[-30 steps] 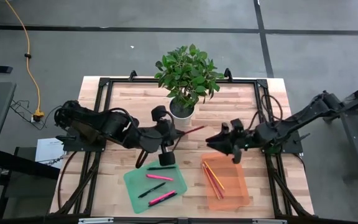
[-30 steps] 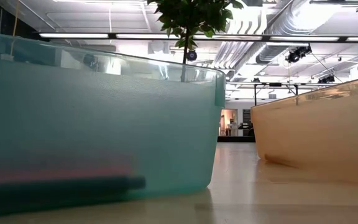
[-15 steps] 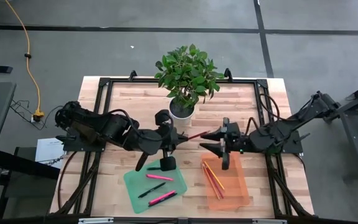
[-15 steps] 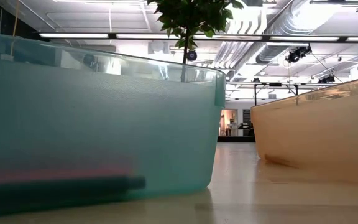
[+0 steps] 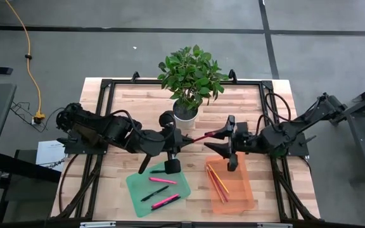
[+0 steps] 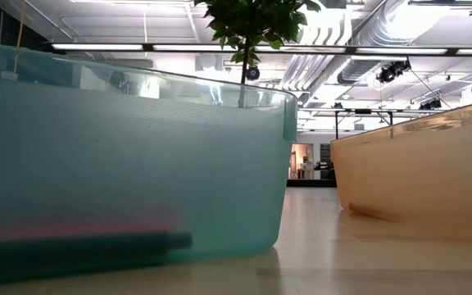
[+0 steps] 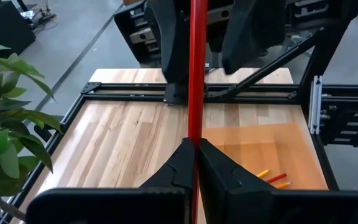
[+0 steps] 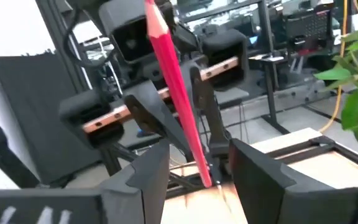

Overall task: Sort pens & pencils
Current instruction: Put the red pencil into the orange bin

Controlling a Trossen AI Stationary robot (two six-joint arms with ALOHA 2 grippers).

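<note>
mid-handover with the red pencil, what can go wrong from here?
1. The left end effector is shut on the red pencil, whose free end sits above the open fingers of the right end effector. Releasing before those close likely drops it.
2. The handover hangs over bare table, short of the orange tray; a dropped pencil could miss it.

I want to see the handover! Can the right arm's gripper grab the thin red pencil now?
Not yet: the right gripper is open with the thin red pencil above its fingers, nothing blocking, while the left gripper holds the other end.
</note>
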